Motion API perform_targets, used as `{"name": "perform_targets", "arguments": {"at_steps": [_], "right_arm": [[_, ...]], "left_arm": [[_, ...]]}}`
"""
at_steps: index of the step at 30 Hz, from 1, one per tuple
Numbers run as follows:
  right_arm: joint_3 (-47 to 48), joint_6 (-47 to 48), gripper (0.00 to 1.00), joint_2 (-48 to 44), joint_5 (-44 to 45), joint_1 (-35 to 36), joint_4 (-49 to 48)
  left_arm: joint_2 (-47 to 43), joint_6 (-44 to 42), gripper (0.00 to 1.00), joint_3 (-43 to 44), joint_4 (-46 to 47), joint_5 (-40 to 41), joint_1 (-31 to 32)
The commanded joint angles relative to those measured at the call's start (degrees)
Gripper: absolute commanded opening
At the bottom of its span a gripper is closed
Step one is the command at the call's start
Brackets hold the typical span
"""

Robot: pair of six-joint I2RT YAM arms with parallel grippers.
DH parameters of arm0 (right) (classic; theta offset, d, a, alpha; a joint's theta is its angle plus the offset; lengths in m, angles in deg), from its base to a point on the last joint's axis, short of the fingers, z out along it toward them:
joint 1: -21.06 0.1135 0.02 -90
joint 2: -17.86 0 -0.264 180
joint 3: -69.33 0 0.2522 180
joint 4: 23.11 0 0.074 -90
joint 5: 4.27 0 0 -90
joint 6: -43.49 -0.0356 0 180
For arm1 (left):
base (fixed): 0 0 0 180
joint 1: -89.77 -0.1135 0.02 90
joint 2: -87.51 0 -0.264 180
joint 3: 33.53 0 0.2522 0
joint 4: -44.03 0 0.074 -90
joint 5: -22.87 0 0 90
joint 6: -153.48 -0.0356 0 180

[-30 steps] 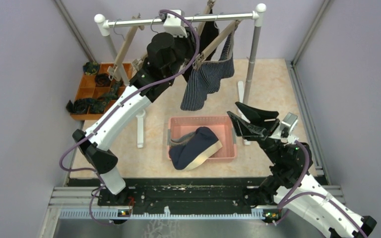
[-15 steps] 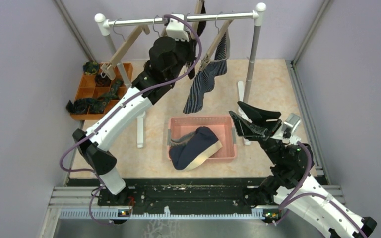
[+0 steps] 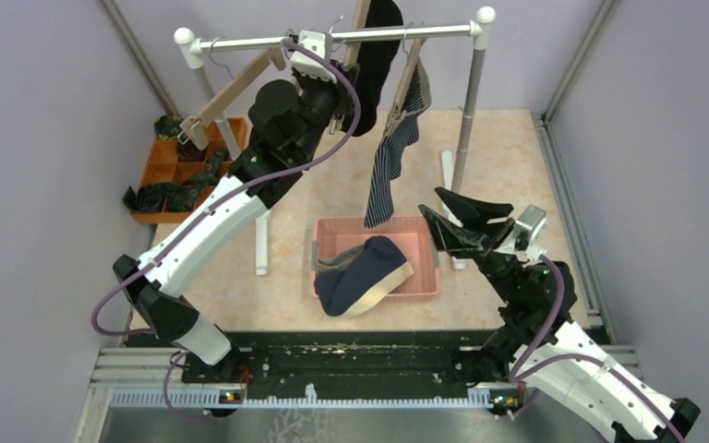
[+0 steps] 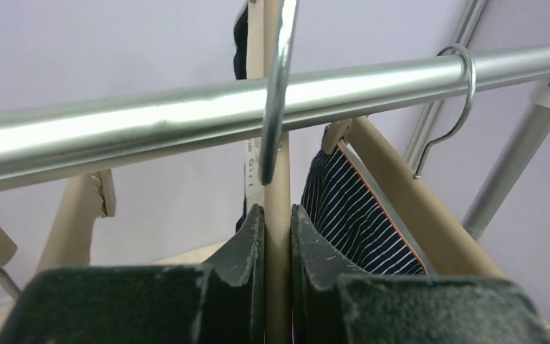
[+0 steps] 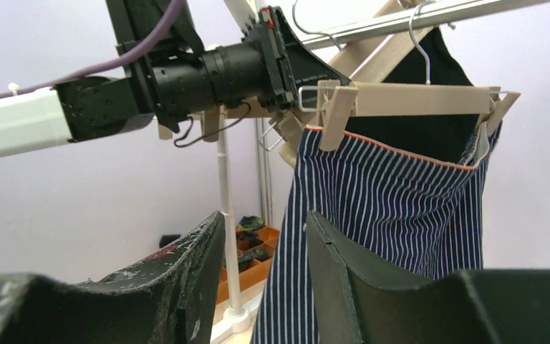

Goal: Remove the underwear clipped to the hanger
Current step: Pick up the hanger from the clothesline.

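Note:
My left gripper (image 3: 340, 81) is up at the rail, shut on the wooden hanger (image 4: 278, 244) that carries the black underwear (image 3: 375, 53). The wood sits tight between both fingers (image 4: 247, 240) in the left wrist view. The navy white-striped underwear (image 3: 388, 166) hangs clipped to the neighbouring hanger (image 5: 408, 99), and also shows in the left wrist view (image 4: 358, 222) and the right wrist view (image 5: 394, 215). My right gripper (image 3: 445, 221) is open and empty, low and to the right of the striped underwear. The plain navy underwear (image 3: 360, 272) and the grey-white striped one (image 3: 330, 264) lie in the pink basket (image 3: 425, 288).
The metal rail (image 4: 150, 125) spans two white-capped posts (image 3: 467, 120). An empty wooden hanger (image 3: 226, 88) hangs at the rail's left end. An orange divided tray (image 3: 159, 172) with dark rolled bundles sits at the back left. Purple walls close both sides.
My left gripper has closed on the hanger with the black underwear. The striped underwear has turned edge-on and swung right. The right arm barely moved.

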Motion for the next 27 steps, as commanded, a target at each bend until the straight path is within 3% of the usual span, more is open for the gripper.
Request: {"name": "perform_targets", "arguments": {"at_steps": [1,11,18,23,27], "right_arm": [[1.1,0.86,0.46,1.26,-0.02,0.51,-1.12],[1.14,0.79,0.46,1.89,-0.02,0.51,-1.49],[1.49,-0.38,0.45,3.01,-1.47,0.53,-2.16],[1.6,-0.37,0.45,2.56,-1.34,0.53,-1.63],[1.53,-0.1,0.45,2.15,-1.04,0.55,-1.62]], "left_arm": [[-3.43,-2.69,0.0,1.23,6.54,-2.37,-0.31],[-8.83,2.58,0.0,-3.06,-2.44,-3.75,-0.31],[-7.96,2.67,0.0,-2.9,-10.1,-2.69,-0.46],[-6.34,5.71,0.0,-0.85,-16.72,-6.81,-0.48],[-8.63,7.42,0.0,-5.6,-17.09,-8.49,-0.4]]}}
